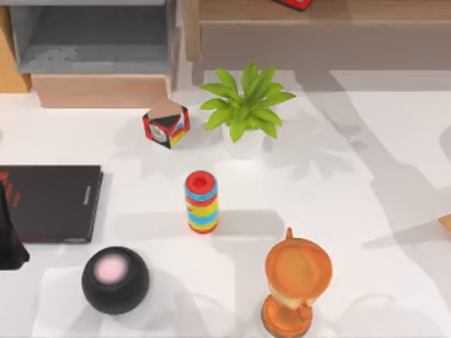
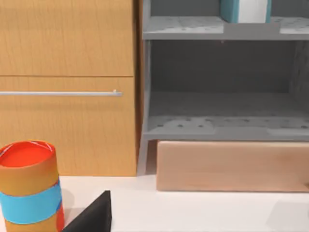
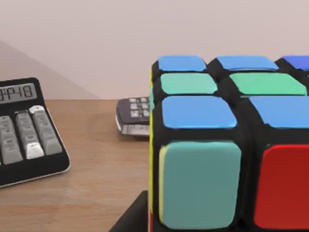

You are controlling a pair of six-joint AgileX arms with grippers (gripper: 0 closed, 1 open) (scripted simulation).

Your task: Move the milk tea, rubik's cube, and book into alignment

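Rubik's cube [image 3: 227, 145] stands on a wooden surface, very close in the right wrist view, with blue and green stickers on top and teal and red ones on the near side. A black calculator [image 3: 24, 130] lies well apart from it, and a smaller keypad [image 3: 133, 116] sits just behind. The right gripper [image 3: 130, 220] shows as a dark tip low against the cube; whether that claw is open or closed cannot be told.

The cube looks rigid and light, with glossy stickers that may slip, so two opposite flat faces at mid height seem the safest hold.

In the left wrist view, the book [image 2: 244, 9] stands on an upper grey shelf [image 2: 217, 125]. An orange cup with a blue band [image 2: 29, 188], likely the milk tea, stands on the white table. The left gripper [image 2: 91, 215] is beside it, its claw state also unclear.
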